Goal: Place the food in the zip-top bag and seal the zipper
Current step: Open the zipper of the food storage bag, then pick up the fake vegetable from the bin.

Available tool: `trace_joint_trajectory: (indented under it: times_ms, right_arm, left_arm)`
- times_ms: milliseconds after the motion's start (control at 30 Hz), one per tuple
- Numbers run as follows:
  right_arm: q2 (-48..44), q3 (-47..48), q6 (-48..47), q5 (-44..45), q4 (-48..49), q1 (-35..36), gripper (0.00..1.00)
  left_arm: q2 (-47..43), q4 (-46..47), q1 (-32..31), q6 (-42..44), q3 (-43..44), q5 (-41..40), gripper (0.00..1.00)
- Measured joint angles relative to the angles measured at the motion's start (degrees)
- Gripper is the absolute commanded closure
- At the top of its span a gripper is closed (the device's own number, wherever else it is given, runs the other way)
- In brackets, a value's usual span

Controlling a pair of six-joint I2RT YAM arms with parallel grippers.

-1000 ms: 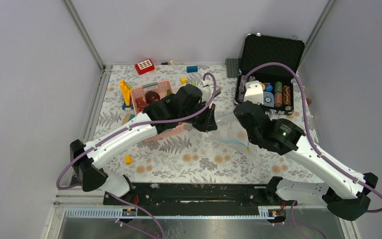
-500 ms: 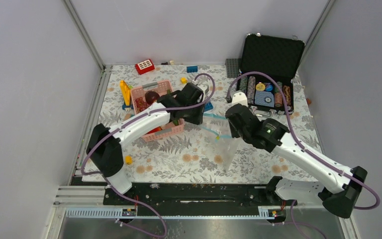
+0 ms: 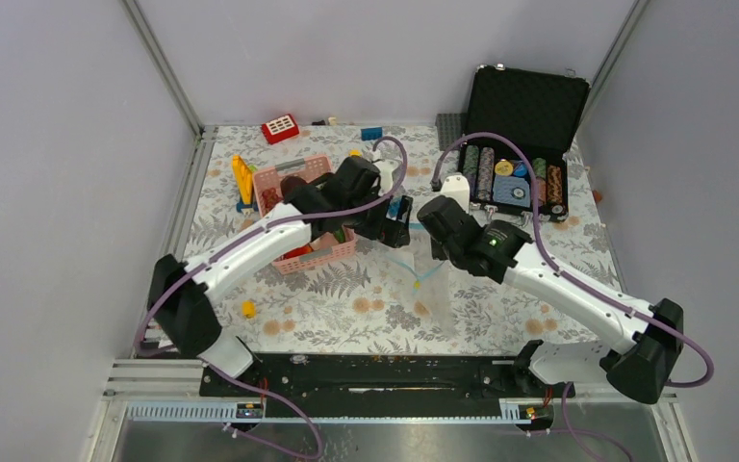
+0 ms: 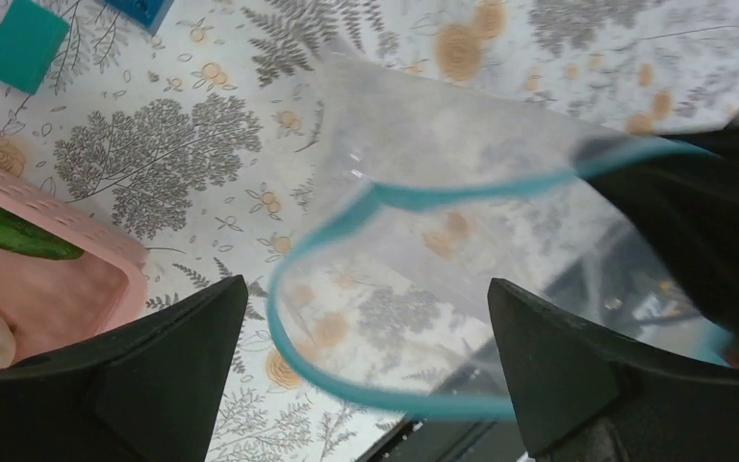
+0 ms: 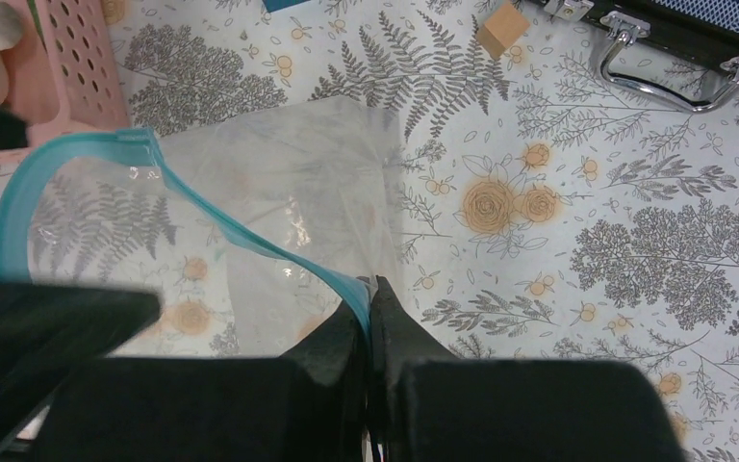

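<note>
One zipper [image 5: 87, 146], pinched in right end effector [image 5: 370, 291]

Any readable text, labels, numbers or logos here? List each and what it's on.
None legible.
The red building block with a white grid shows a pattern, not letters.
The poker chips in the black case are too small to read.
The clear zip-top bag shows no print in the wrist views.

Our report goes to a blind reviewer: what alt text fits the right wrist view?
The right gripper is shut on the light-blue zipper of the clear zip-top bag, whose mouth gapes open over the floral table. A pink basket sits at top left, a black case at top right.
</note>
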Motion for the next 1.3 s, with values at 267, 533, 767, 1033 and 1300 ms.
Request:
trace_joint_trajectory:
  times_ms: [267,533,767,1033,1300]
  right_arm:
    - [6.1,4.7,0.9,3.4,0.3,0.0,1.0]
    - [9.6,8.3,0.7,5.2,0.4,-0.4,1.0]
    - [11.6,8.8,0.7,5.2,0.5,-1.9,1.0]
    - [11.9,8.7,0.7,5.1,1.0,-3.0,1.0]
    - [11.9,8.1,0.7,5.1,2.0,-3.3,1.0]
  left_arm:
    - [-10.2,1.5,5.7,-1.6,-1.4,4.8,0.01]
    - [-1.2,1.9,23.2,-9.7,-1.1,-7.3,0.01]
    - [12.6,2.1,30.4,-12.4,4.5,-16.7,0.01]
    - [22.7,4.3,32.4,-13.0,12.4,-21.5,0.02]
    - [29.8,4.5,33.0,-14.1,13.8,-23.8,0.15]
